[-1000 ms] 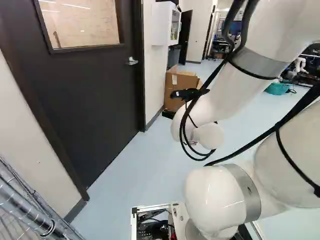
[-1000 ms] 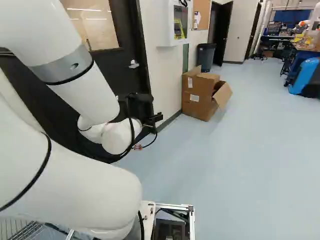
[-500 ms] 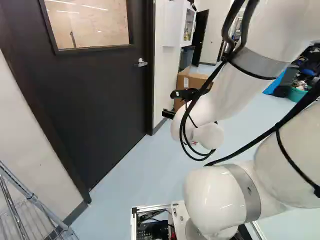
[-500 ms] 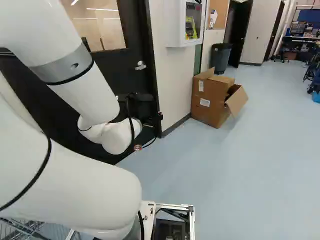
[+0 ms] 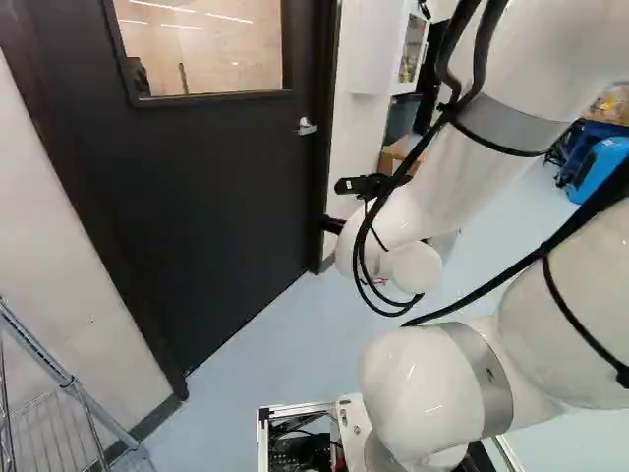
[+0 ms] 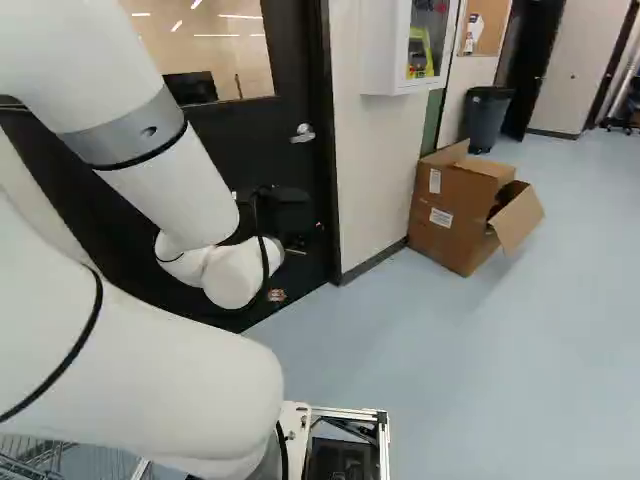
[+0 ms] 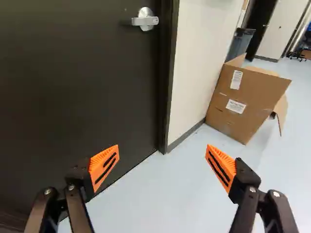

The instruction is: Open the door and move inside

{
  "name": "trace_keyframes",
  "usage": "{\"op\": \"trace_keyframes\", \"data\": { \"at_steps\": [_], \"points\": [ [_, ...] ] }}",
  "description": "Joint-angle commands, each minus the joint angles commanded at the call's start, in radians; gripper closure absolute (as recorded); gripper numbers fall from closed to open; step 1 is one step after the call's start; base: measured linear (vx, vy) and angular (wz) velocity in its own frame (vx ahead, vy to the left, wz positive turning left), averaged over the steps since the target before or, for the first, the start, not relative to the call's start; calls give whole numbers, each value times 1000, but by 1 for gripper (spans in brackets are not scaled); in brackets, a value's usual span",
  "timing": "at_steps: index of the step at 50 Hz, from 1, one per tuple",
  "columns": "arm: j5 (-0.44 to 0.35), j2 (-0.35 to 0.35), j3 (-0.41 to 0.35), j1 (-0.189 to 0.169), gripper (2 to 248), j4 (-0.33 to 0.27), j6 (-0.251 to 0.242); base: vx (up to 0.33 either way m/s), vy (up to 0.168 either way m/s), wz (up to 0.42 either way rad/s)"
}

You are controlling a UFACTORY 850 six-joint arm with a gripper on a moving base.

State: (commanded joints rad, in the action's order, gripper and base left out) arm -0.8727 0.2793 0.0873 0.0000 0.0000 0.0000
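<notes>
A: What moves since the last look?

B: Our base point(image 5: 352, 423) does. It turns toward the door point(image 5: 216, 226) and gets nearer, so the room slides over in both base views. Our arm point(image 5: 462, 162) keeps its same bent shape.

A: In the left base view, where is the handle point(image 5: 307, 126)?

B: On the far side of the shut door, next to the frame. We also see a wire rack point(image 5: 71, 382) at the left. If we swing the base too far, we might bump it.

A: And the black cables point(image 5: 447, 106) on our arm hang in loops. They could catch on the handle if we go in close.

B: In the right base view, the arm is in front of part of the door. The box point(image 6: 450, 215) sits by the wall, past the frame point(image 6: 324, 150). If we roll too far that way, we may hit it.

A: What does the wrist view show?

B: Our gripper point(image 7: 163, 155) is spread wide and has nothing in it. The handle is up ahead, well apart from the fingers, and higher than they aim.

A: So if we drive on without lifting, we could poke the door and miss the handle?

B: Yes. And if we push before the handle is turned, the door may stay stuck and shove us back.
</notes>
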Motion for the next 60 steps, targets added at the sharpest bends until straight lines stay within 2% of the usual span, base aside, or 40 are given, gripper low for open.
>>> {"op": "trace_keyframes", "data": {
  "at_steps": [44, 60],
  "points": [
    [0, 0, 0, 0, 3, 0, 0, 187, -51, 335],
    [0, 0, 0, 0, 3, 0, 0, 181, -87, 203]
  ]
}}
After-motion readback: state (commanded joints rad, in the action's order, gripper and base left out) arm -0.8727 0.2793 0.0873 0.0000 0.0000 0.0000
